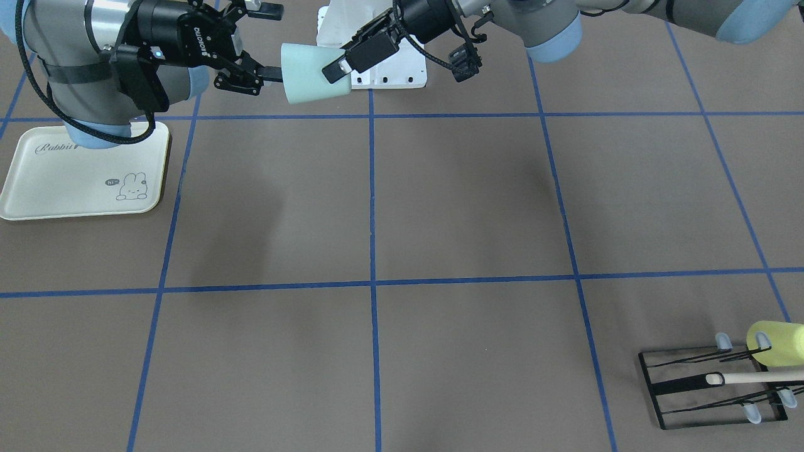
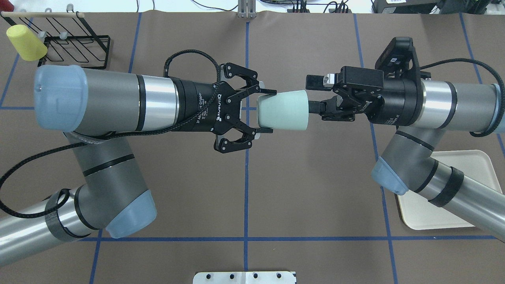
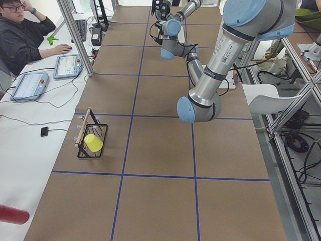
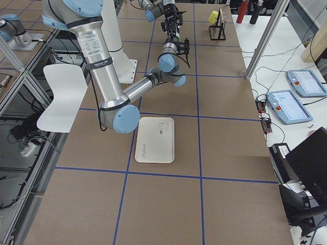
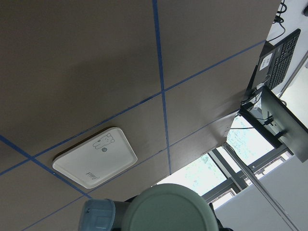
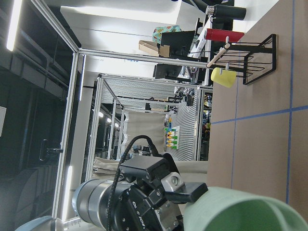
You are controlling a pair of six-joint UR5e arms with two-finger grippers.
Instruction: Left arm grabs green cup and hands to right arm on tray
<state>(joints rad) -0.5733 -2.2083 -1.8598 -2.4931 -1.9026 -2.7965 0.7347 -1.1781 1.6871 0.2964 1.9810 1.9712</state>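
Green cup [image 2: 284,110] in mid-air above the counter [image 2: 315,189], well apart from the tray [image 1: 38,194]. Its long axis lies level, with the base clamped in the left pincer [image 2: 265,110] and the mouth facing the right pincer [image 2: 311,93], which is spread wide with one finger at the rim. Probably light, stiff, smooth plastic, best pinched across the rim wall.

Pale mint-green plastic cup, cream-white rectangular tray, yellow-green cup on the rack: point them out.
Pale mint-green plastic cup [image 2: 285,110], overhead view, side wall.
Cream-white rectangular tray [image 1: 69,185], front-facing view, bare floor.
Yellow-green cup [image 2: 24,47], overhead view, side wall.
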